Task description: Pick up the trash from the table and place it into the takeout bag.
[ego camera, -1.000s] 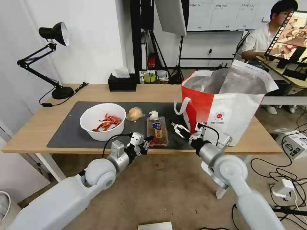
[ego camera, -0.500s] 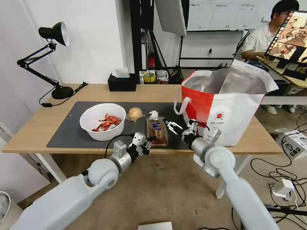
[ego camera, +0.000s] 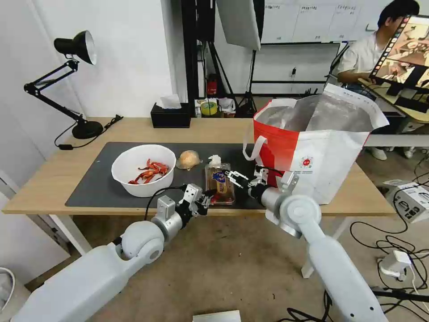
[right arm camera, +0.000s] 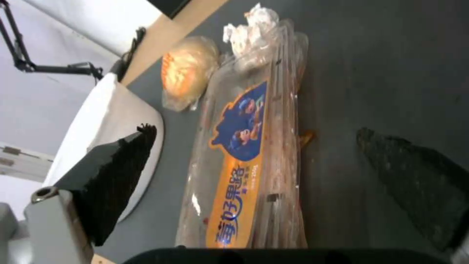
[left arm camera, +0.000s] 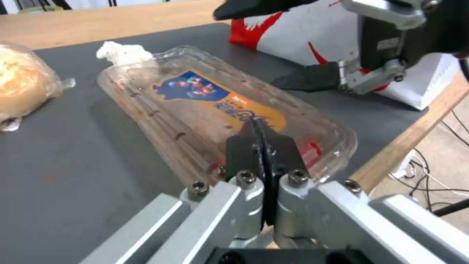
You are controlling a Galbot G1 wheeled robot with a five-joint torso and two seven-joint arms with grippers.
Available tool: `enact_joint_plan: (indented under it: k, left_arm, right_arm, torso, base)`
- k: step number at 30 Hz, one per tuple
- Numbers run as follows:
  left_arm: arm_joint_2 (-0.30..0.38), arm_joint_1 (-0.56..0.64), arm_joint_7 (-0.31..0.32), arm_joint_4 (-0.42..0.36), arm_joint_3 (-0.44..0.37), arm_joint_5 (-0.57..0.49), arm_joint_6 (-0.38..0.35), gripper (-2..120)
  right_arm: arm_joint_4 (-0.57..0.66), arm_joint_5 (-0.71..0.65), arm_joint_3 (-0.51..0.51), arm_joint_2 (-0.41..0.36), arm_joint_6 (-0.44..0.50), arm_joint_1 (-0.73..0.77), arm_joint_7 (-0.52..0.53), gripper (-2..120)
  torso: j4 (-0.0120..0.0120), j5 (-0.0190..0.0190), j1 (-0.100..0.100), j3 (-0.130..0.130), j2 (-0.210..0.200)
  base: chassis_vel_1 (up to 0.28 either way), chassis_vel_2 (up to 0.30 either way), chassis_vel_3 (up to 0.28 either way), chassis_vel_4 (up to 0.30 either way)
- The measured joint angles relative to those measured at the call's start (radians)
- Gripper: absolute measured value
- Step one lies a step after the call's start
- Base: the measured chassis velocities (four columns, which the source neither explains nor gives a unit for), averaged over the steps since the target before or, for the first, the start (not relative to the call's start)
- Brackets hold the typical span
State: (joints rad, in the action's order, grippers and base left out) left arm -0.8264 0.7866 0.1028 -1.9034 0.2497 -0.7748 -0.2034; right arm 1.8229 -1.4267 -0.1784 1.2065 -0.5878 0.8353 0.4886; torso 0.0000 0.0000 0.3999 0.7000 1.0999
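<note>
The clear plastic tray point(ego camera: 220, 181) lies on the dark mat point(ego camera: 89, 183) of the table point(ego camera: 134, 129), with the tissue ball point(ego camera: 215, 159) at its far end. My left gripper point(ego camera: 203, 199) is shut, its tips point(left arm camera: 256, 128) over the tray's point(left arm camera: 215, 106) near end. My right gripper point(ego camera: 237, 178) is open at the tray's right side, and in the right wrist view the tray point(right arm camera: 244, 154) lies between its fingers point(right arm camera: 117, 172). The white bowl point(ego camera: 143, 170) with red shells and the tan lump point(ego camera: 188, 159) sit to the left. On the right stands the takeout bag point(ego camera: 321, 147), open.
A black tissue box point(ego camera: 170, 117) stands at the table's back edge and a desk lamp point(ego camera: 71, 80) at the back left. The bag's loop handle point(ego camera: 252, 150) hangs just behind my right gripper. Cables point(ego camera: 393, 241) lie on the floor to the right.
My right gripper has moved left, from in front of the bag to the tray's right side, staying open. The left gripper has hardly moved.
</note>
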Motion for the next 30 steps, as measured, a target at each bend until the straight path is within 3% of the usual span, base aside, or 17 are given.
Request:
enact_joint_plan:
  k: [30]
  left_arm:
    - [-0.006,-0.012,-0.003,0.012,0.017,0.002,0.020,0]
  right_arm:
    - [-0.132,-0.036,0.079,0.064,-0.058,-0.142,0.102,100]
  torso:
    - [0.0000,0.0000,0.000,0.000,0.000]
  base:
    - [0.000,0.000,0.000,0.000]
